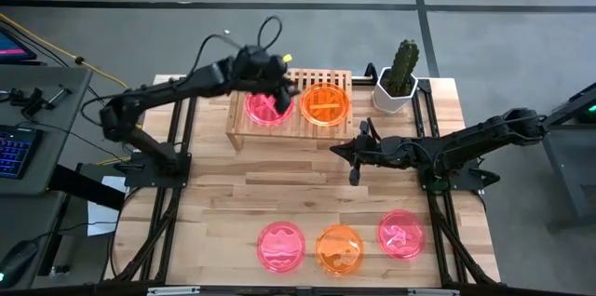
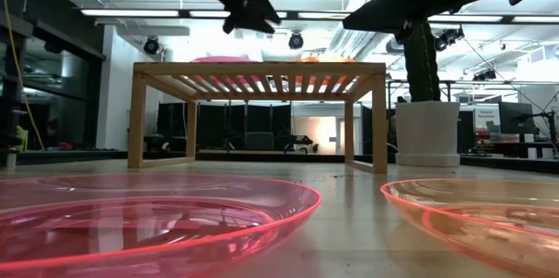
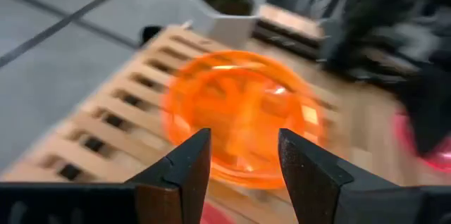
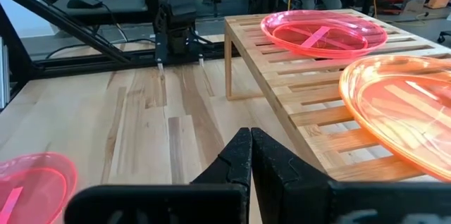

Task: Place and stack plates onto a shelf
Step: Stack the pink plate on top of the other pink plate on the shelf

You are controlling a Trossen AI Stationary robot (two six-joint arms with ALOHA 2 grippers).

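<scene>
- Left gripper [image 1: 280, 100] hangs above the shelf [image 1: 244, 128], fingers [image 3: 189, 168] spread and holding nothing.
- Directly under it: a pink plate [image 1: 267, 108] on the slatted top; its edge shows just below the fingertips in the left wrist view.
- Just ahead of it: an orange plate [image 3: 243, 115] on the same slats, beside the pink one.
- Past the shelf's far end from this gripper: a white pot with a cactus [image 1: 399, 77].
- Right gripper [image 1: 354, 177] hangs high over bare tabletop [image 1: 279, 189], beside the shelf's front edge; fingers [image 4: 236, 155] pressed together, nothing between them.
- Farther off, near the table's front edge: three plates in a row, pink [image 1: 280, 245], orange [image 1: 339, 249], pink [image 1: 401, 233], each lying flat and separate.
</scene>
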